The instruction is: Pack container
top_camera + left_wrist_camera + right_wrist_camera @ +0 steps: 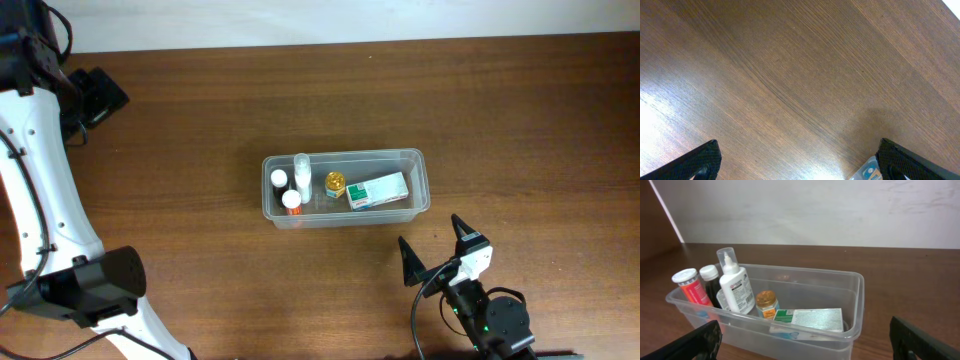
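Note:
The clear plastic container lies mid-table. Inside stand two white-capped bottles, a white dropper bottle and a gold-lidded jar. A white-and-green carton lies flat beside them. My right gripper is open just in front of the container's right end, holding nothing. In the right wrist view the container fills the space ahead of the right gripper. My left gripper is open over bare wood, far off at the table's left.
The left arm runs along the table's left edge. The container's corner with a white bottle cap in it shows beside the left gripper's right fingertip. A white wall borders the table's far edge.

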Action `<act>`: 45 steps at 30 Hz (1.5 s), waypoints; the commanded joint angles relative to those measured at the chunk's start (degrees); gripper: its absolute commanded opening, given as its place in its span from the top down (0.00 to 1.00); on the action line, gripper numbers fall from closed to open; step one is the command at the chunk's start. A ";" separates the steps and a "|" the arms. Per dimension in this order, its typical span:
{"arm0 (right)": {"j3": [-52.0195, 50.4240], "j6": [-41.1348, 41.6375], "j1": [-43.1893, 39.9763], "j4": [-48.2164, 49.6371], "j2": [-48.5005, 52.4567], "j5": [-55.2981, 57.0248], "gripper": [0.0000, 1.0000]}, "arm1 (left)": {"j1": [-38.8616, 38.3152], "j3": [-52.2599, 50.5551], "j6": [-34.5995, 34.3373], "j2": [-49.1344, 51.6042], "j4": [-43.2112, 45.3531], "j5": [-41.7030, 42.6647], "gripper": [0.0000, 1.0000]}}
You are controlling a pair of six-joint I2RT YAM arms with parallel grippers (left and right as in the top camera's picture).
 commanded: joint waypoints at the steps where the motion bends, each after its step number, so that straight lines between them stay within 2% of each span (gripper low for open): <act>1: -0.28 -1.16 -0.26 -0.35 0.15 1.33 0.02 | 0.13 0.57 0.92 -0.55 -0.02 0.15 0.00; 20: -0.28 -1.16 -1.60 -0.46 -0.52 0.98 0.02 | 0.13 0.57 0.92 -0.55 -0.02 0.15 0.00; 28: -0.28 -1.14 -23.19 -0.35 -0.52 1.03 0.02 | 0.13 0.57 0.92 -0.55 -0.02 0.15 0.00; 31: -0.28 -1.14 -27.02 -0.35 -0.52 1.03 0.02 | 0.13 0.57 0.92 -0.55 -0.02 0.15 0.00; 36: -0.28 -1.16 -25.86 -0.37 -0.52 1.16 0.02 | 0.13 0.57 0.92 -0.55 -0.02 0.15 0.00; 45: -0.28 -1.16 -18.05 -0.37 -0.52 1.16 0.01 | 0.13 0.57 0.92 -0.55 -0.02 0.15 0.00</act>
